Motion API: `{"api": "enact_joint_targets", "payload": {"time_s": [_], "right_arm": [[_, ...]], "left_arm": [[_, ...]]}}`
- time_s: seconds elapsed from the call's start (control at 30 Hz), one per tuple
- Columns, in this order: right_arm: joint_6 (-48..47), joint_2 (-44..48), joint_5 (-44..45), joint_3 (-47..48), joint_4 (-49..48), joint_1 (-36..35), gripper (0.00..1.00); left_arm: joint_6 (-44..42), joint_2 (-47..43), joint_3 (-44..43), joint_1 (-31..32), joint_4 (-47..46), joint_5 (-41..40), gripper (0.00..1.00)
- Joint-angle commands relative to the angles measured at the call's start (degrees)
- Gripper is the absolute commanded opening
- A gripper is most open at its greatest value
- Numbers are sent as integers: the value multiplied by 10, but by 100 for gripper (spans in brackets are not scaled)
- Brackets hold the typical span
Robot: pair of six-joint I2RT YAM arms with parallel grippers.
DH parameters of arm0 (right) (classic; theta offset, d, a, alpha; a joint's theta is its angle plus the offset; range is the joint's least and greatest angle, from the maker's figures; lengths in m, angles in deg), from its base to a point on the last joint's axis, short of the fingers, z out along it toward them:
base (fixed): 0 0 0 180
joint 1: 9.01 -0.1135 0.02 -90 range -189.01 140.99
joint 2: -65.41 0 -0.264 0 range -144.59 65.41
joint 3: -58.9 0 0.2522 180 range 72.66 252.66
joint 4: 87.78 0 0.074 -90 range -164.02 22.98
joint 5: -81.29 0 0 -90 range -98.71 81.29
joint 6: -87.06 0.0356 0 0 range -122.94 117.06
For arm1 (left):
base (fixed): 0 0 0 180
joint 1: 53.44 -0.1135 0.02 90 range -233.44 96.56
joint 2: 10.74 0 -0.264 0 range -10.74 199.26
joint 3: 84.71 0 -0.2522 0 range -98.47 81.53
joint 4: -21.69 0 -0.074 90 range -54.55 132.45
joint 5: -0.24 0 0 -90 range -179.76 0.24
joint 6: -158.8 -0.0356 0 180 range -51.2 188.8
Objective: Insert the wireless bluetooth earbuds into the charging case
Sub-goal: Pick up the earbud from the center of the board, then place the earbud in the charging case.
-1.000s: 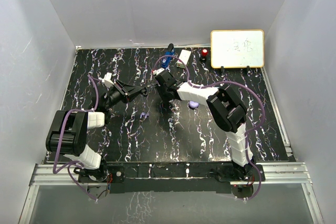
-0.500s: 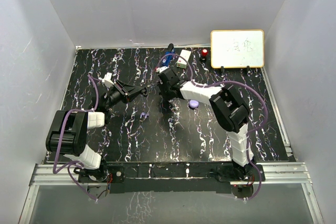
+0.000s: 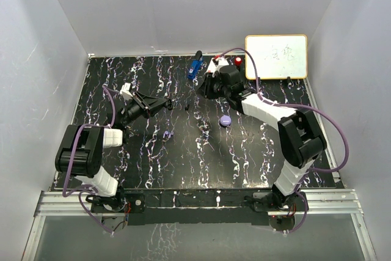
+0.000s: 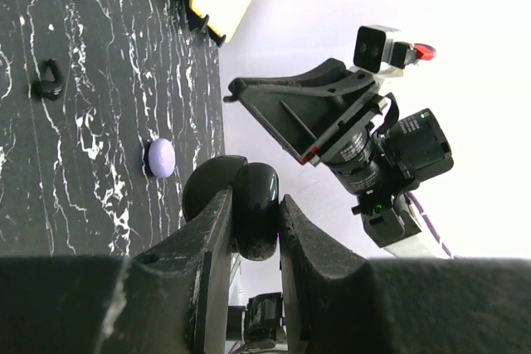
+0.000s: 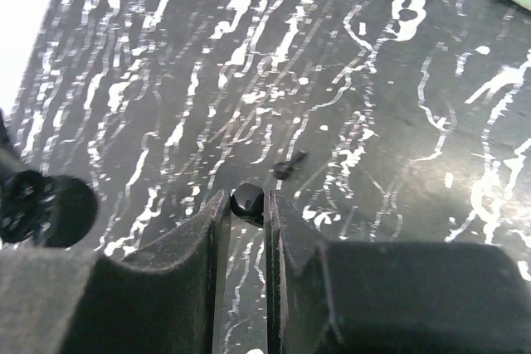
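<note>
The right gripper (image 5: pixel 246 206) is clamped on a black bud (image 5: pixel 247 199), pinched at the very tips of its fingers above the table (image 5: pixel 166 55). The left gripper (image 3: pixel 165 103) is closed around the round black case (image 4: pixel 255 213) and holds it off the table, on edge. The step in hand looks like bringing this bud to that case. To do it well, the right arm should travel slowly with the pinch kept firm, since so small and smooth a thing could twist or squirt out. The case needs its open face turned toward the bud, and I cannot tell from here whether its lid stands open. The bud should meet its socket squarely and be let go only once seated. A small black piece (image 5: pixel 289 165), probably the other black bud, lies on the table just beyond the fingers. The lilac case (image 3: pixel 225 121) and a pair of lilac buds (image 3: pixel 168 134) rest well apart near the middle. Compared with a second ago, the right arm has swung away from the centre toward the back of the table, near the blue tool (image 3: pixel 195 68), with its elbow now farther right. The left arm, the lilac case and the lilac buds sit where they were.
</note>
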Motion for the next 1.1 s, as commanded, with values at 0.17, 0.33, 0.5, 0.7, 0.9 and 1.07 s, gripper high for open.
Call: {"api": "enact_joint_targets", "payload": {"time_s": [0.17,0.33,0.5,0.7,0.9,1.07], "right_arm": [[122,51,-106,-80,-206,7,0],[183,74,-116,-121,-289,12,0],[225,74,-123,-141,-341,13,0],[287,63,-128,-167,-429,12,0],[305,58,-129,-175,-473,13,0],[310,54,-138,-180,-495,11,0]], "left_arm": [[68,48,-41,13,-134,15,0],[80,66,-47,22,-162,5,0],[91,82,-51,37,-187,-12,0],[105,99,-48,53,-218,-32,0],[103,91,-52,64,-203,-46,0],[93,85,-61,74,-181,-54,0]]}}
